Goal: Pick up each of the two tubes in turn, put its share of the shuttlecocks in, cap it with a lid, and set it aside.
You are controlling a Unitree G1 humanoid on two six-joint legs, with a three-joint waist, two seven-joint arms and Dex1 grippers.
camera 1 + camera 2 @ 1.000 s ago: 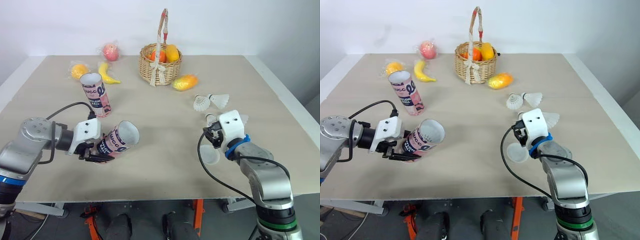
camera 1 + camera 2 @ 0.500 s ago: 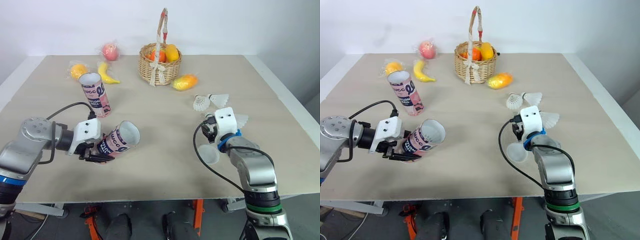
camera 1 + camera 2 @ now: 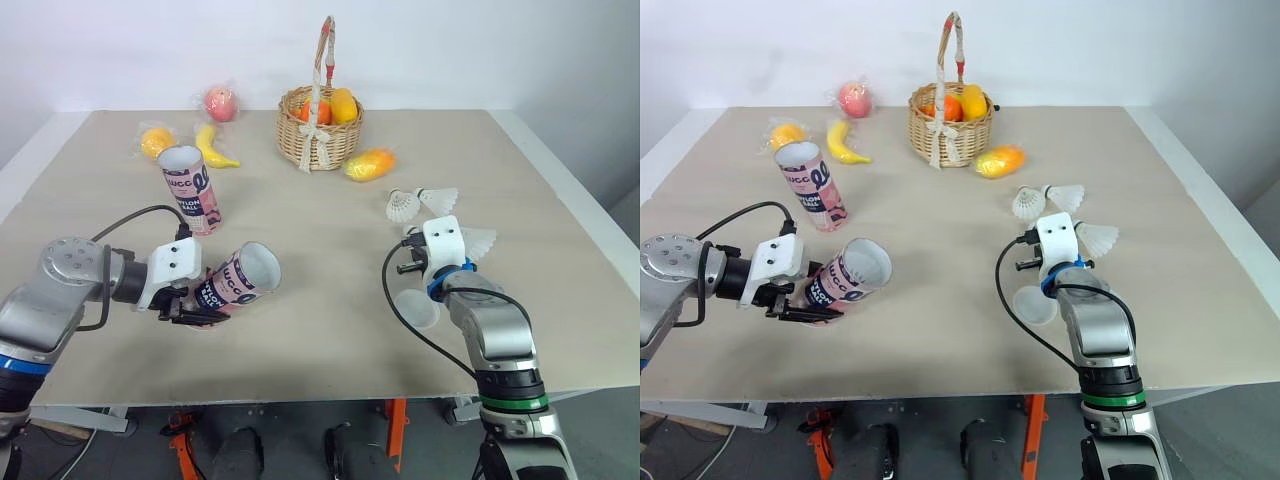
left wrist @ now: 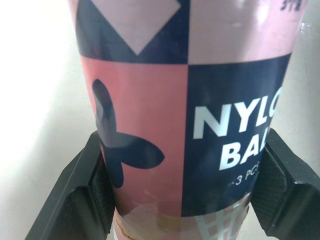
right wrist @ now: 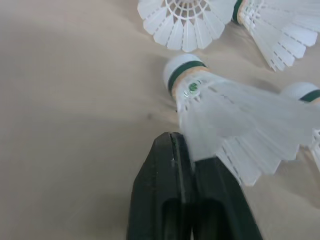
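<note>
1. Beige worktop (image 3: 330, 350): one tube (image 3: 238, 280) is held tilted and uncapped, clamped in the left fingers (image 4: 82, 200); the second tube (image 3: 191, 188) stands apart.
2. One shuttlecock (image 5: 210, 100) is pinched by the right fingers (image 5: 165, 180); filling is judged barely begun.

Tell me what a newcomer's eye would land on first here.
The left claw grips a pink and navy shuttlecock tube, tilted at the near left of the table with its open mouth toward the middle. On the right, the right claw pinches a white shuttlecock by its feather skirt. A wicker fruit basket with a tall handle stands at the far side.
</note>
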